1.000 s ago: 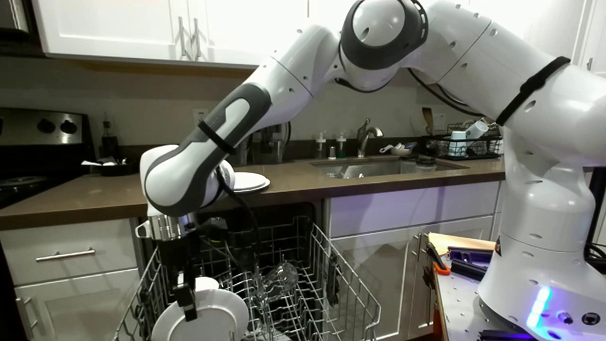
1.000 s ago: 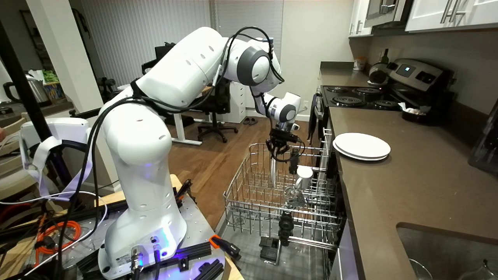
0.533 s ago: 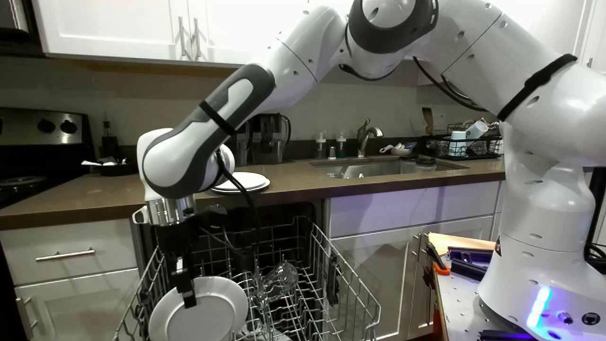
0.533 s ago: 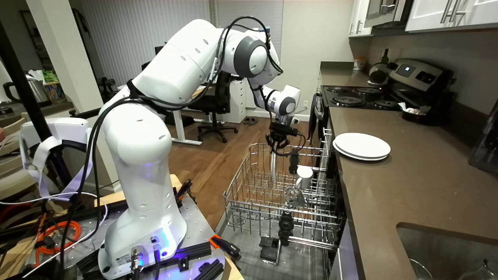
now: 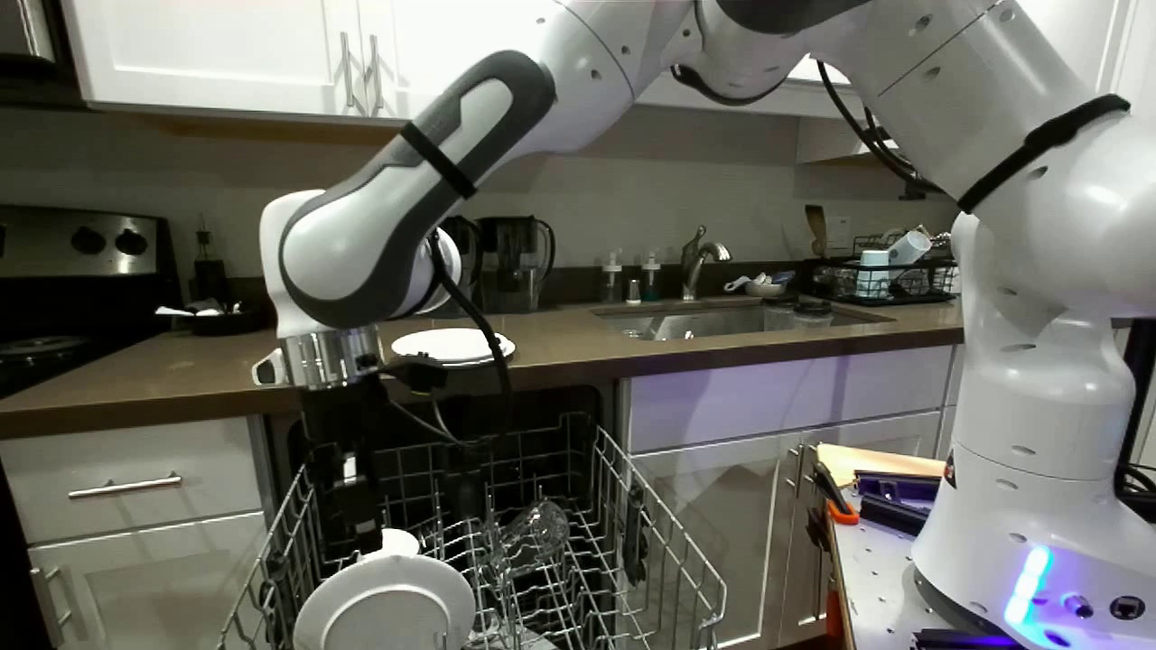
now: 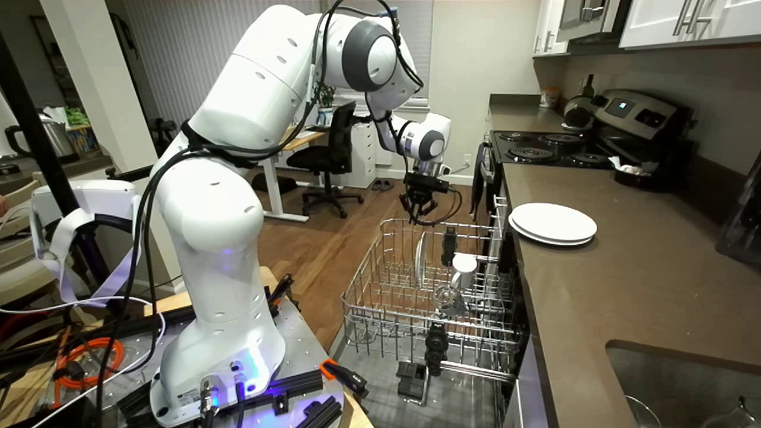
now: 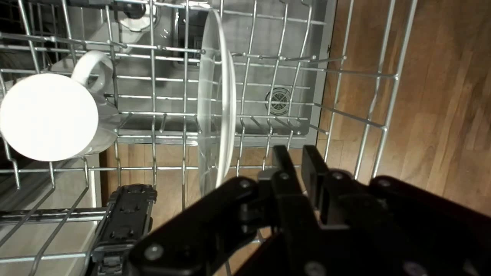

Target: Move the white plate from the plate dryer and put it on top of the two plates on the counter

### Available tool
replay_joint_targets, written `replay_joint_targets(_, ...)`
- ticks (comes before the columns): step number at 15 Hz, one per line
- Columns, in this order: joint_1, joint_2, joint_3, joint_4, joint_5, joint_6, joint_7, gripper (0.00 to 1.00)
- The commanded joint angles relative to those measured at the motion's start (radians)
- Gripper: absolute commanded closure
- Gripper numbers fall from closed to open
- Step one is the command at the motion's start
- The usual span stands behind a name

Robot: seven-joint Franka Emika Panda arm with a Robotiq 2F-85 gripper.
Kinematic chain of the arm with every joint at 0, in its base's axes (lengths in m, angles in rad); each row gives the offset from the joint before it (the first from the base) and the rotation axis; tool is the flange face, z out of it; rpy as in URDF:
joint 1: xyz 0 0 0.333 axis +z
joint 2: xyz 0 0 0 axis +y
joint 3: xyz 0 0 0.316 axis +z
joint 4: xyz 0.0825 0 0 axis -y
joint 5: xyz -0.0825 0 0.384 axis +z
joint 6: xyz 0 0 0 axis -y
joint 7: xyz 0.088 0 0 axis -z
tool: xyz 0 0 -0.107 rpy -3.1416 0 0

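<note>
White plate (image 5: 388, 607) upright in plate dryer (image 5: 660, 508), w/ mug (image 7: 50, 115) & glass (image 5: 540, 531), end effector (image 7: 295, 151) slightly spread

There's a black office chair (image 6: 340, 134) beside a desk (image 6: 304, 140) over there — and this way, a stove (image 6: 550, 147) with coil burners (image 6: 532, 154), a dark pitcher (image 5: 508, 260) and, near it, two pump bottles (image 5: 611, 282).

The white plate (image 5: 393, 607) looks smooth and glossy, the plate dryer (image 7: 396, 76) is shiny metal wire, the worktop (image 6: 645, 267) looks smooth with a soft shine, the end effector (image 7: 295, 157) looks mostly dull, and the floor (image 7: 445, 115) looks like wood.
</note>
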State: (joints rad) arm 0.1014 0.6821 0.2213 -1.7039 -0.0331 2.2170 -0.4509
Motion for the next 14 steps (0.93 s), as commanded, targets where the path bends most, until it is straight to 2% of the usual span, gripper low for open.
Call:
replay_joint_targets(1, 0.020, -0.105, -0.007, -0.119, -0.016, 0.035, 0.052, 0.92)
replay_joint_targets(2, 0.022, -0.117, -0.007, -0.131, -0.014, 0.036, 0.055, 0.92)
replay_joint_targets(3, 0.022, -0.124, -0.007, -0.138, -0.012, 0.033, 0.058, 0.60)
replay_joint_targets(4, 0.023, -0.126, -0.010, -0.143, -0.015, 0.038, 0.055, 0.59)
replay_joint_targets(6, 0.015, -0.121, -0.014, -0.143, -0.010, 0.052, 0.047, 0.48)
replay_joint_targets(7, 0.017, -0.094, -0.004, -0.102, -0.001, 0.017, 0.032, 0.67)
replay_joint_targets(8, 0.016, -0.094, -0.008, -0.106, -0.002, 0.025, 0.032, 0.60)
replay_joint_targets(9, 0.006, -0.079, -0.006, -0.089, 0.007, 0.018, 0.016, 0.29)
replay_joint_targets(13, -0.010, -0.018, 0.003, -0.024, 0.018, -0.007, -0.024, 0.03)
replay_joint_targets(14, -0.014, 0.000, 0.005, -0.005, 0.018, -0.013, -0.034, 0.01)
